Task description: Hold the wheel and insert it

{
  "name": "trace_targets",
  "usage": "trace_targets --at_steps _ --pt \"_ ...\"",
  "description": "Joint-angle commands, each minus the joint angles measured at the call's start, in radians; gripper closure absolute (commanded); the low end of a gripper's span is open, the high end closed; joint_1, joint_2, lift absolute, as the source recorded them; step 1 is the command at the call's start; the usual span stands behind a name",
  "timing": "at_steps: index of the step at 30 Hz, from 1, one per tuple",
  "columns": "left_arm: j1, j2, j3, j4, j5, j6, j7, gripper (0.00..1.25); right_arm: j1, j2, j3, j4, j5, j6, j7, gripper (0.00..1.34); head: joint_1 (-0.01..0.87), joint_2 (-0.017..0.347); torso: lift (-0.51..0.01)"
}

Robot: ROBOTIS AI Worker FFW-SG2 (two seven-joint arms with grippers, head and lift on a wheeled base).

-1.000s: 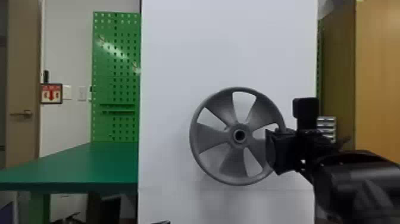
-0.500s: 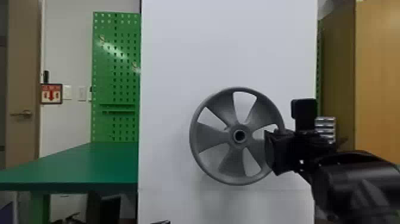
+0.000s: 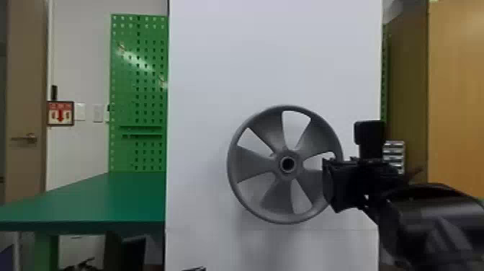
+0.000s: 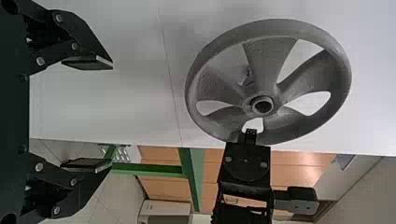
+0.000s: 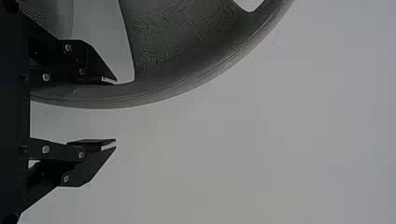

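At the right edge of the grey wheel, in the head view, is my right gripper. The wheel stands upright against a white panel, its round hub hole facing the camera. In the right wrist view the open right gripper straddles the wheel rim: one finger lies at the rim's inner side by a spoke opening, the other outside it with a gap. My left gripper is open and holds nothing in the left wrist view, away from the wheel.
The white panel rises behind the wheel. A green table and a green pegboard are to the left, and a wooden cabinet stands at the right.
The right gripper has dipped very slightly beside the rim. The wheel has kept its place.
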Motion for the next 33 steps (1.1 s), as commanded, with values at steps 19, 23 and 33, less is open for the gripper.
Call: trace_targets --at_steps 19,23,33 --pt "0.0 0.0 -0.003 0.001 0.0 0.0 0.0 0.5 0.005 -0.004 0.001 0.004 -0.036 -0.028 0.004 0.0 0.0 0.006 -0.496" --pt "-0.001 0.0 -0.003 0.001 0.0 0.0 0.0 0.5 0.008 -0.004 -0.003 0.004 -0.036 -0.032 0.004 0.0 0.0 0.006 -0.496" --pt "0.003 0.0 0.0 0.001 0.003 -0.003 0.0 0.5 0.016 0.003 0.001 -0.014 -0.038 -0.032 0.004 0.0 0.0 0.006 -0.496"
